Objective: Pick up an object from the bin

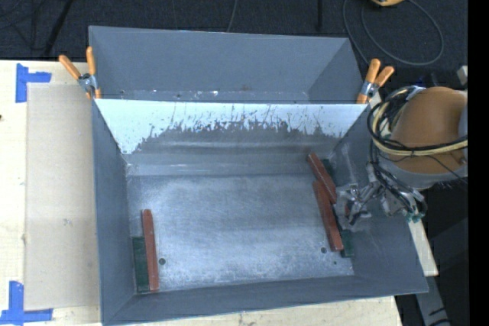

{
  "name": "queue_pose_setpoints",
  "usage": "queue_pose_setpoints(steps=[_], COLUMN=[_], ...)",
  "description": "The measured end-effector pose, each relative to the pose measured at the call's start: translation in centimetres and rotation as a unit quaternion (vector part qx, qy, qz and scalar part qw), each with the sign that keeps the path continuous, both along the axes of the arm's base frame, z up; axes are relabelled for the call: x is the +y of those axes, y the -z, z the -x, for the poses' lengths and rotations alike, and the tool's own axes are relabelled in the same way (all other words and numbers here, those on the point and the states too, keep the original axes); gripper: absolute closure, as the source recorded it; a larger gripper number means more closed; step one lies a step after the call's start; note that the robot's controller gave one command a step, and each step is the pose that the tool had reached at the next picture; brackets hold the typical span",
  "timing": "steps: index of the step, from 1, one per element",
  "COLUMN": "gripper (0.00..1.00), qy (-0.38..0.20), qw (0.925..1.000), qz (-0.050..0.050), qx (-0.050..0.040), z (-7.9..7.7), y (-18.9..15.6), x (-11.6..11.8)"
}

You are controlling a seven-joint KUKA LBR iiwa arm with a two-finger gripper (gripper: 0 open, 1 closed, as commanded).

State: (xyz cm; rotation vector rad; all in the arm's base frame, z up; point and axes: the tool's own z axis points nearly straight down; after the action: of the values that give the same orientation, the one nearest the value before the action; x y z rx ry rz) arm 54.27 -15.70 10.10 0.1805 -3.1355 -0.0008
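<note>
Two brushes with reddish-brown wooden backs and dark green bristles [324,195] lie end to end along the bin's right wall, running from the middle right down to the near right corner. My gripper [354,210] hangs just to the right of these brushes, over the sloping right wall, close to the nearer one. Nothing shows between it and the brushes that tells of a hold.
A third brush of the same kind [147,252], reddish-brown back with green bristles on its left side, lies by the left wall near the front left corner. The arm with its orange cover and cables stands over the bin's right rim.
</note>
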Motion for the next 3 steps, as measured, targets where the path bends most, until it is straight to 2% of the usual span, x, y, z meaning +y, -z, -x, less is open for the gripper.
queue_pose_setpoints(steps=[1, 2, 3], gripper=[0.00, 0.00, 0.00], qy=[-0.001, -0.001, 0.023], qw=[1.0000, 1.0000, 0.9997], qz=[0.000, 0.000, 0.000], qx=[-0.0001, -0.0001, -0.0015], z=[0.0, 0.0, -0.1], y=[0.0, 0.0, 1.2], x=[0.1, 0.1, 0.4])
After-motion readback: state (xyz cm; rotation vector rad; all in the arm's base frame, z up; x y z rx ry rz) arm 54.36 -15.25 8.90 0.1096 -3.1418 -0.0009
